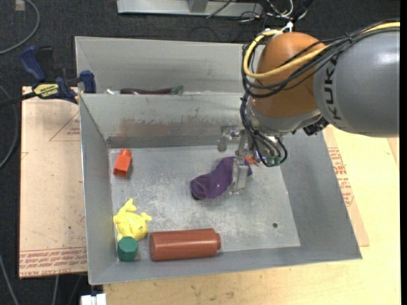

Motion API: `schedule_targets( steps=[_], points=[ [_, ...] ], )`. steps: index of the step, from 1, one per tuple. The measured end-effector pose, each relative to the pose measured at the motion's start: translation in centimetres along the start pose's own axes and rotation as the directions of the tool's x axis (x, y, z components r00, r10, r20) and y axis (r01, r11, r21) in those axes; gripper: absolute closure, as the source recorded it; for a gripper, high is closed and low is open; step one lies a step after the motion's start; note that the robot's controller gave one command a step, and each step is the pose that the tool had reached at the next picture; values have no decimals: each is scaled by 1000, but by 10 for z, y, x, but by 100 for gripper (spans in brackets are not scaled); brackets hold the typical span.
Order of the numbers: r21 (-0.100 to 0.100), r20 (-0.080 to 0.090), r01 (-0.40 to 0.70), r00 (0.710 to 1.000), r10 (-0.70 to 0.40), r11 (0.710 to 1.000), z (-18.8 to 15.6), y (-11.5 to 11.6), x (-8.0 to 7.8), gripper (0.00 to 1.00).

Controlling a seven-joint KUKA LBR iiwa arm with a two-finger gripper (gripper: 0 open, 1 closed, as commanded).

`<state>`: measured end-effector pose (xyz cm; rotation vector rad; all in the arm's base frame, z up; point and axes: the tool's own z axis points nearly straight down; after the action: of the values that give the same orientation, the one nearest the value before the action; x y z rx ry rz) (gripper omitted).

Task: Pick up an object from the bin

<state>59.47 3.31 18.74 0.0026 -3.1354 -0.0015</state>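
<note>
My gripper [240, 170] hangs low in the right middle of the bin, under the arm's orange cover. It stands right at the upper right end of a purple, eggplant-shaped soft thing [213, 181]. That thing lies slanted on the bin floor, with its thick end pointing down and to the left. The gripper's metal parts touch or nearly touch the narrow end, and they hide part of it. I cannot tell whether anything is clamped.
A small orange block [122, 161] lies at the bin's left wall. A yellow toy figure [130, 219] and a green cylinder [127, 248] sit in the front left corner. A reddish-brown cylinder [184, 244] lies along the front wall.
</note>
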Motion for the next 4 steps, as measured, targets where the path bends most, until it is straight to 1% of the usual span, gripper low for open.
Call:
schedule_targets(
  steps=[1,2,3,4],
  points=[
    [0,7,-1,1000,1,1000,-5,0,-1,0],
    [1,15,51,999,-51,999,11,4,-4,0],
    [1,14,212,977,-212,977,64,8,-5,0],
    [5,16,392,920,-392,920,117,17,-4,100]
  ],
)
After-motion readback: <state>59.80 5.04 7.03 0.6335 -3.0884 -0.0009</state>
